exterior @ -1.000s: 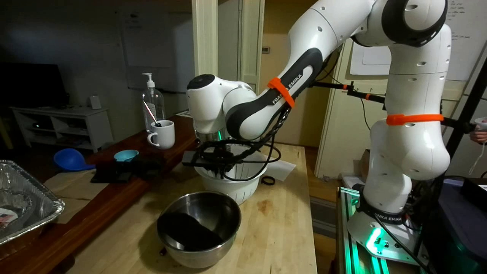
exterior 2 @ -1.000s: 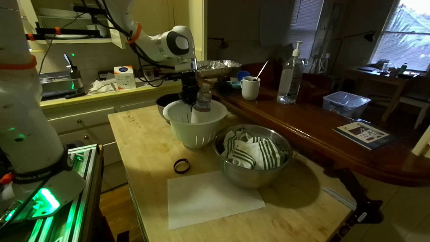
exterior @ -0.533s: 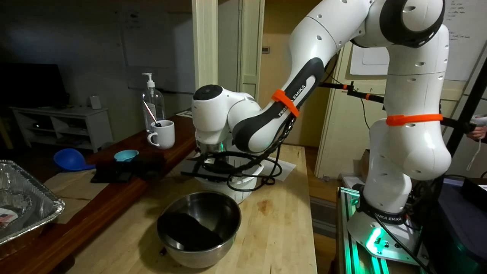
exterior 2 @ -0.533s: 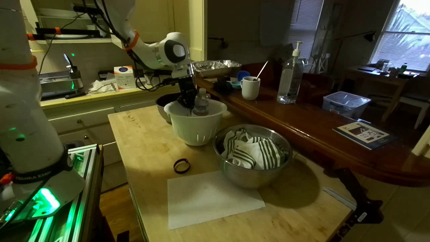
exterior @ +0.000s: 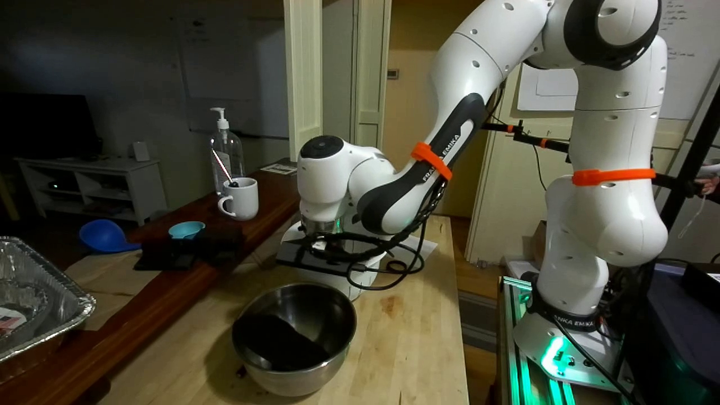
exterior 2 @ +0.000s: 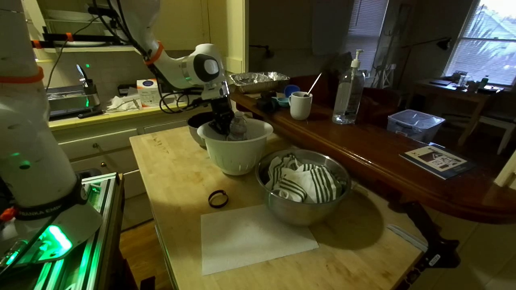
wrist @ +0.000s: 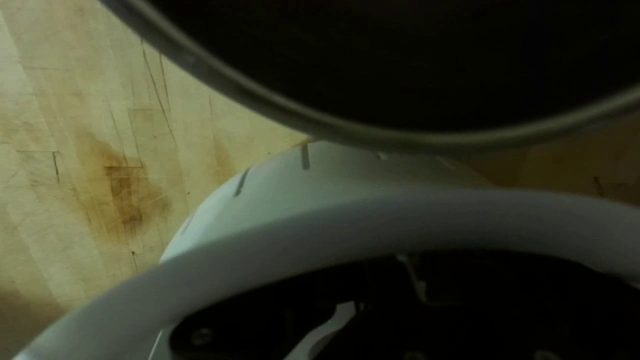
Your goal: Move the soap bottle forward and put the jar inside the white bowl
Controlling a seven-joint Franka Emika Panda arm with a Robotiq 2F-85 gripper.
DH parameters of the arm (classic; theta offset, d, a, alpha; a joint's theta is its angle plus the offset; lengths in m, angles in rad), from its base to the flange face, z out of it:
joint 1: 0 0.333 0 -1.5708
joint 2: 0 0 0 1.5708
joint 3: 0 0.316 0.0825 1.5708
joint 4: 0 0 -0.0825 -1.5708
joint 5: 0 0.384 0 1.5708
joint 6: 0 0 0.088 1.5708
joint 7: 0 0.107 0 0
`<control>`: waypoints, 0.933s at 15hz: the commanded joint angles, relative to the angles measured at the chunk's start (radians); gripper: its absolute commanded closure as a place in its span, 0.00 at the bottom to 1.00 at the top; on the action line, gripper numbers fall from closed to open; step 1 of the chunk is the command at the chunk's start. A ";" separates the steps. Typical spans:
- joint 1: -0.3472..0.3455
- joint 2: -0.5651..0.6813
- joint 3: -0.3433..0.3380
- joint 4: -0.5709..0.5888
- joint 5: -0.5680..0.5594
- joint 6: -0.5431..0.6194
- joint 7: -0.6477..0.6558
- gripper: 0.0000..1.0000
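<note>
Fingers (exterior 2: 219,125) reach into the white bowl (exterior 2: 236,157) with the jar (exterior 2: 238,128), a small clear bottle; placing it seems the step in hand. The soap bottle (exterior 2: 348,94) stands apart on the dark surface (exterior 2: 375,149). Next is needed lowering, then gentle release. Tips are hidden; the fingers seem nearly together, clamped on the jar.

Both exterior views are facing roughly opposite ways along table (exterior: 419,343), from its ends, tilting slightly down. In exterior view, steel bowl (exterior: 326,315) is sitting in foreground; in exterior view, paper sheet (exterior 2: 258,237) is lying in foreground. Both are sharing white bowl (exterior 2: 236,156), mug (exterior 2: 300,105), soap bottle (exterior 2: 348,96). Wrist view is looking down, very near white bowl's rim, catching steel bowl's edge.
</note>
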 commanded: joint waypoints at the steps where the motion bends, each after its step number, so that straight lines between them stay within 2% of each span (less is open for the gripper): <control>1: 0.008 -0.059 -0.001 -0.057 0.044 -0.023 0.006 0.96; 2: 0.007 -0.061 0.000 -0.059 0.049 -0.021 0.001 0.96; 3: 0.005 -0.062 0.002 -0.061 0.061 -0.018 -0.012 0.60; 4: 0.004 -0.064 0.003 -0.062 0.067 -0.018 -0.018 0.58; 6: 0.001 -0.069 0.004 -0.062 0.086 -0.022 -0.035 0.45; 12: -0.009 -0.139 0.012 -0.096 0.225 -0.064 -0.166 0.00; 14: -0.013 -0.190 0.012 -0.115 0.247 -0.085 -0.186 0.00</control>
